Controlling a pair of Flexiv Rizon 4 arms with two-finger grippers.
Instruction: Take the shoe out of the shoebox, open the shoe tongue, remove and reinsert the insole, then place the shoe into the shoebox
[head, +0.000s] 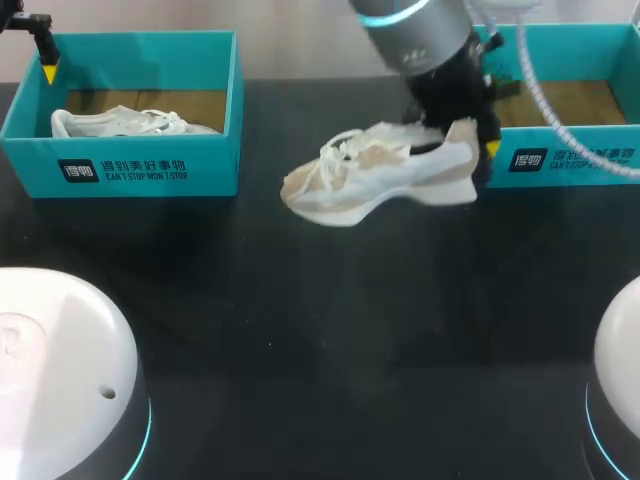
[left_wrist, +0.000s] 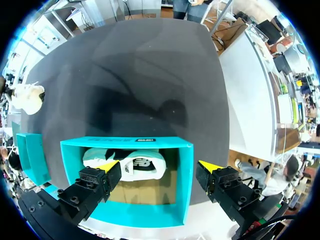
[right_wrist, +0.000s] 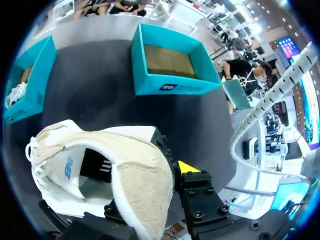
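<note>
The right gripper (right_wrist: 167, 160) is clamping the heel of the shoe (head: 380, 175), one finger sitting inside the collar and the yellow-tipped one pressing from outside; the jaws are standing only as far apart as the heel wall is thick. From that grip the shoe is running away lengthwise across the table (head: 320, 330), heel at the right arm, toe and laces pointing toward my left side, mouth facing up. The sole is not touching the tabletop. Just beyond the heel the right shoebox (head: 560, 160) is sitting with its bare cardboard floor showing. Farthest off, well apart from the toe, the left gripper (left_wrist: 160, 166) is hanging wide open and holding nothing over the left shoebox (left_wrist: 125, 145), where a second shoe (left_wrist: 135, 165) is lying. The tongue is therefore facing the free arm, which I judge can reach it without crossing over.
</note>
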